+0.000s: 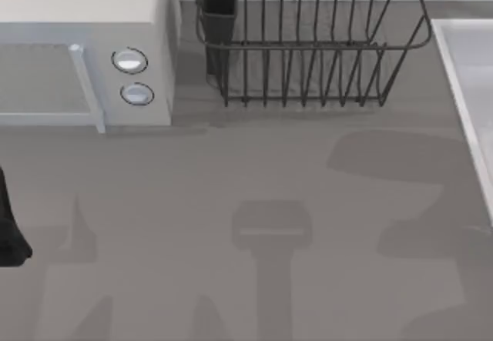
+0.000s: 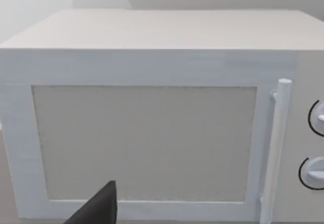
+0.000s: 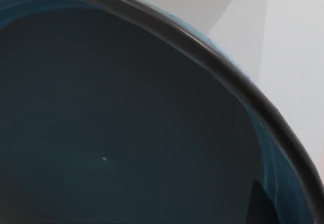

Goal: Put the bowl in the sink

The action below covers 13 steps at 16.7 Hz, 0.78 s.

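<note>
At the counter's left edge the left claw idles near the microwave; I cannot tell its opening. The bowl sits close under the right wrist camera; that claw's state is unclear too. Likely rigid and slick, best pinched at the rim. The sink lies at the right edge.

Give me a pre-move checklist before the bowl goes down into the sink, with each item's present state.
1. Bowl close under the right wrist camera: ok.
2. Right gripper's hold on bowl: cannot tell.
3. Sink at the table's right edge: ok, partly seen.
4. Bowl above sink: cannot tell.
5. Dish rack apart from sink rim: ok.
6. Left gripper parked facing the microwave, away from sink: ok.
</note>
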### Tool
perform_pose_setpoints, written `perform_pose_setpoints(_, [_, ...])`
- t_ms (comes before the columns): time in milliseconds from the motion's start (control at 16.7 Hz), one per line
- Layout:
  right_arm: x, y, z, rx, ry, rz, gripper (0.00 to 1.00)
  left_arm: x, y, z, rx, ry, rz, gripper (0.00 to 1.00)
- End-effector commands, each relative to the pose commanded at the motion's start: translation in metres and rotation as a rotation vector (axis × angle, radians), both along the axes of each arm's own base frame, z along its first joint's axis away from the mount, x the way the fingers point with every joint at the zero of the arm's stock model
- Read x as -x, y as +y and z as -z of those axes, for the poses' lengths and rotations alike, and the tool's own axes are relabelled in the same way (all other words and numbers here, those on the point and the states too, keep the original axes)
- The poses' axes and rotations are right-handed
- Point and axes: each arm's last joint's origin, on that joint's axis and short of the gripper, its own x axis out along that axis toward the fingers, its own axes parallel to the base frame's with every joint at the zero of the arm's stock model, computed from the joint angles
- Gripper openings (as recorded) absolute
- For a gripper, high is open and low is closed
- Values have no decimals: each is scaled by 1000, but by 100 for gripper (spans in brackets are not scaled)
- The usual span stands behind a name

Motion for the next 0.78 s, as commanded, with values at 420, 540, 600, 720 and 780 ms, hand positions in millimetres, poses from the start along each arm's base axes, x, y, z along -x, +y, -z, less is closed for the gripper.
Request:
perform_pose_setpoints(420, [-2, 0, 3, -1, 1, -3, 0, 0, 0, 0, 0, 0, 0, 100])
perform_pose_setpoints(540, [-6, -3, 15, -4, 5, -3, 0, 0, 0, 0, 0, 0, 0, 100])
perform_pose_setpoints(600, [-8, -5, 24, -6, 8, -2, 0, 0, 0, 0, 0, 0, 0, 100])
perform_pose_setpoints(720, [-13, -9, 47, -6, 10, 0, 0, 0, 0, 0, 0, 0, 0, 100])
perform_pose_setpoints(780, [-14, -10, 60, -4, 7, 2, 0, 0, 0, 0, 0, 0, 0, 100])
